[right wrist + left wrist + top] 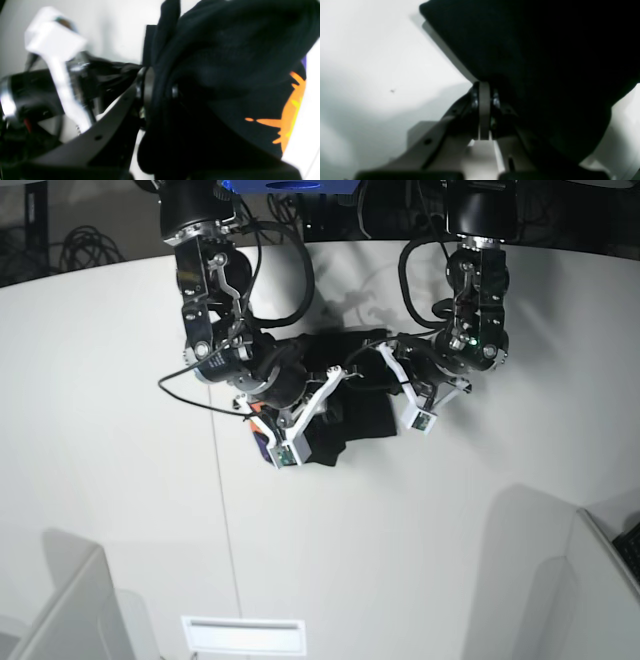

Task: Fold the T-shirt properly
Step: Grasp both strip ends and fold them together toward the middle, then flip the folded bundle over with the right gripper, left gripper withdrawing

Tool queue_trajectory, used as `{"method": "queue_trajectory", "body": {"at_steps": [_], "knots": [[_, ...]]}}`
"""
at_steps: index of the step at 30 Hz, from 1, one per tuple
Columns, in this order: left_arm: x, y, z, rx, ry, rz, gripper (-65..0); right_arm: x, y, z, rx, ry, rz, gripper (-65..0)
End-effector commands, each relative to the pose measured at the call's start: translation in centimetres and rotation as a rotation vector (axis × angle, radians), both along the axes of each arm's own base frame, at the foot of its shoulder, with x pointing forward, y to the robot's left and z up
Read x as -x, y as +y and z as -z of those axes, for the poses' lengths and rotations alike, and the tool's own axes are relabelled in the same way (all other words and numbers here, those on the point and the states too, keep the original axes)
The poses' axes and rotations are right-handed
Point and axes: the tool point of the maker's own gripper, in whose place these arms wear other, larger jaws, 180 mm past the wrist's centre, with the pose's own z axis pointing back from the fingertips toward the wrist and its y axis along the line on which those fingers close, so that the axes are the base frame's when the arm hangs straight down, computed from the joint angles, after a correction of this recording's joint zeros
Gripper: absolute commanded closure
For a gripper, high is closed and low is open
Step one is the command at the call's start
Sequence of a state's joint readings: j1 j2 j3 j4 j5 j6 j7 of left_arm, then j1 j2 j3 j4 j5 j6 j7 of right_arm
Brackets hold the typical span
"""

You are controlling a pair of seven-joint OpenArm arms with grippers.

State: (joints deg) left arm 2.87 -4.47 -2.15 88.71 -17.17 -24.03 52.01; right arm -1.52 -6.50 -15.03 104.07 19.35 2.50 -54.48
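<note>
The black T-shirt [362, 420] hangs bunched between both arms over the middle of the white table [110, 400]. In the left wrist view my left gripper [484, 86] is shut, its fingers pressed together on an edge of the T-shirt [545, 62]. My right gripper [156, 91] is shut on a thick fold of the T-shirt [220, 57], and part of the orange print [291, 110] shows low on the right. In the base view the two grippers sit at either side of the cloth, where dark fabric hides their fingertips.
Grey partition panels stand at the front left [60, 610] and front right [540, 570]. A white slotted plate [243, 635] lies at the table's front edge. Cables [80, 245] hang behind the table's far edge. The other arm's white camera mount [55, 42] is close by.
</note>
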Motion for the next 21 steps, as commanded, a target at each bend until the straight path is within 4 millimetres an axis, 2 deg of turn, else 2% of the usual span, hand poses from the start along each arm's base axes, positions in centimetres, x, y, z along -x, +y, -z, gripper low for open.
{"method": "queue_trajectory", "body": {"at_steps": [1, 3, 7, 9, 16, 21], "knots": [[-0.6, 0.1, -0.7, -0.007, -0.024, 0.004, 0.0, -1.0, 0.7, -1.6, -0.042, -0.056, 0.002, 0.0], [-0.6, 0.1, -0.7, -0.007, -0.024, 0.004, 0.0, -1.1, 0.7, -1.4, -0.045, -0.059, 0.006, 0.0], [-0.7, 1.4, -0.8, -0.013, -0.026, -0.023, 0.0, -1.1, 1.1, -1.7, -0.056, -0.062, 0.006, 0.0], [-0.8, 1.8, -0.8, -0.015, -0.027, -0.036, 0.0, -0.8, 1.9, -1.8, -0.059, -0.065, -0.017, 0.0], [-0.2, 2.0, -0.5, -0.019, -0.016, -0.038, 0.0, -1.1, 2.1, -0.6, -0.045, -0.036, -0.025, 0.0], [0.5, 3.8, -1.8, -0.031, -0.054, -0.087, 0.0, -1.5, 2.2, -0.9, -0.059, -0.064, -0.012, 0.0]]}}
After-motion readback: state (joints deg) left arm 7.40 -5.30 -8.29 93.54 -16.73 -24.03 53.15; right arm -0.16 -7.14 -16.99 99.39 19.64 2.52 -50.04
